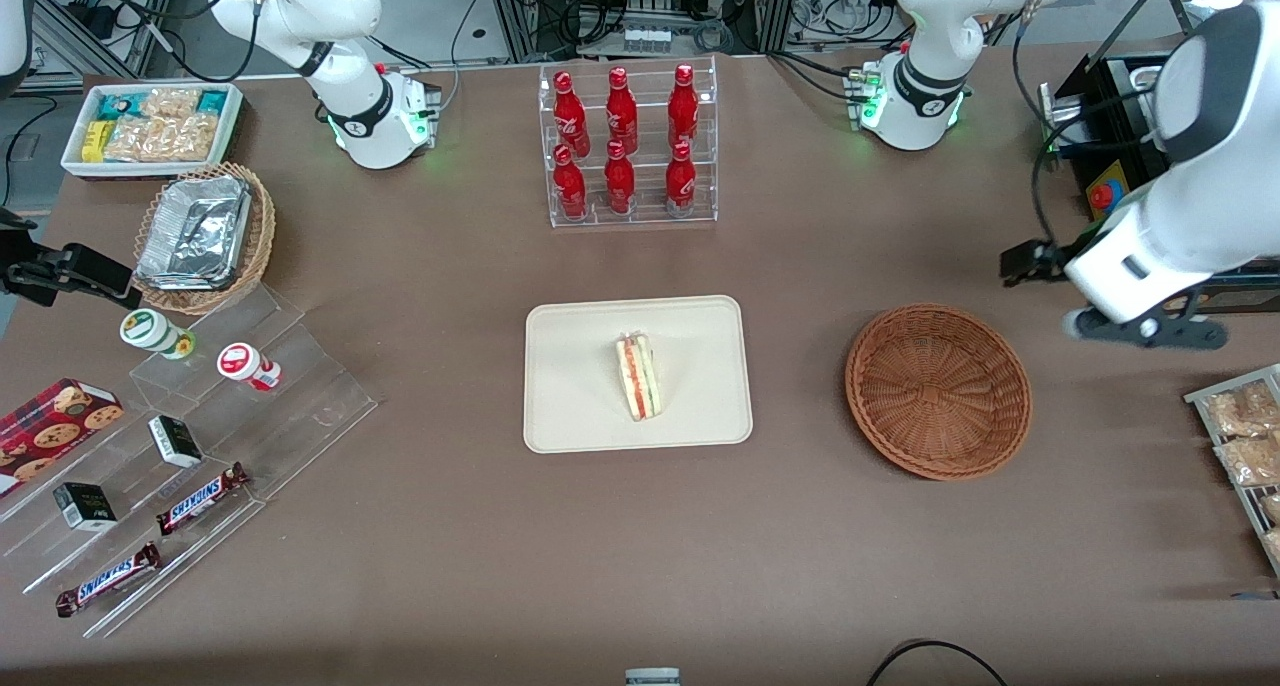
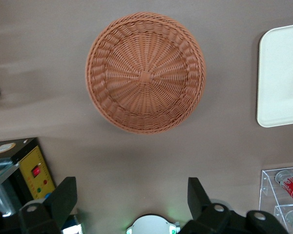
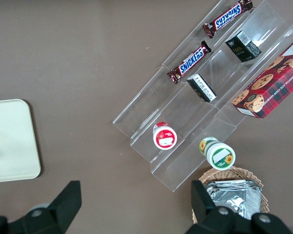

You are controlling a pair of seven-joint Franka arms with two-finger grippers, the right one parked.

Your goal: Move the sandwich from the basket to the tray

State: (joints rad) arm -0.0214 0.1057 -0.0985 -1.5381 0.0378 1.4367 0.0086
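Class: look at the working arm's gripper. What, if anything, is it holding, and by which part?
Nothing. The gripper is open and empty above the table, the sandwich lies on the tray.

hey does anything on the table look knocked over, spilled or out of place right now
Nothing stands out. The sandwich lies on the tray, the basket sits upright with nothing in it, and the gripper hangs open above the table, holding nothing.

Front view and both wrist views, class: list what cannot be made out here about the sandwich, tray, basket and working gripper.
- Sandwich: missing from both wrist views; frame edges cut the tray before it.
- Gripper: open in the left wrist view; in the front view the arm partly hides its fingers.
- Basket: empty; its underside is unseen.
- Tray: only one end in the right wrist view.
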